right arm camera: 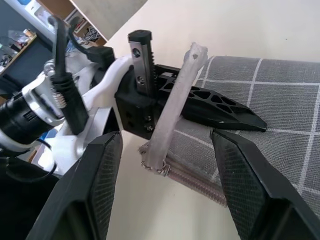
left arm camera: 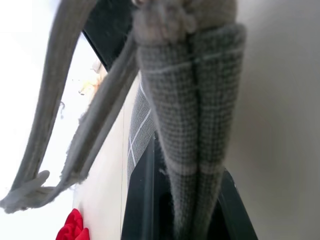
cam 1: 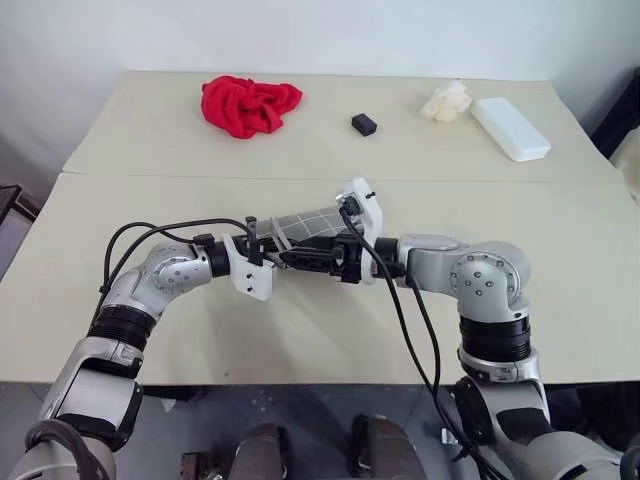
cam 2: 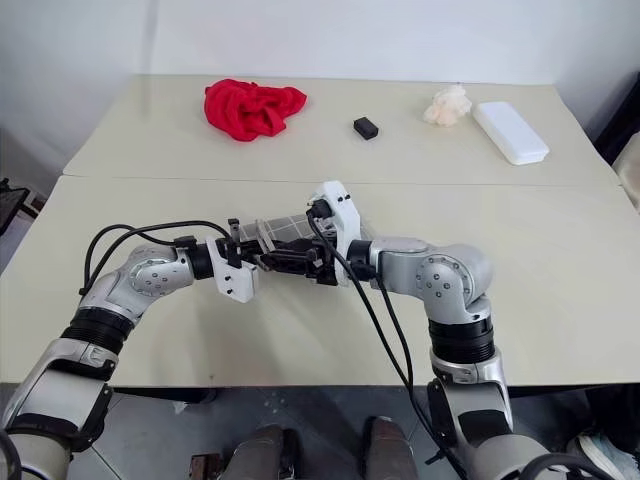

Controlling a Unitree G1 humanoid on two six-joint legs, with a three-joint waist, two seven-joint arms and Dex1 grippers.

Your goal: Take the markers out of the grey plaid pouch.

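Pouch end is clamped in left pincer, so grey plaid pouch is held steady above table; right pincer is spread wide around zip pull tab, nothing gripped.

Pouch mid-table between claws — cloth far left, block centre, case far right.
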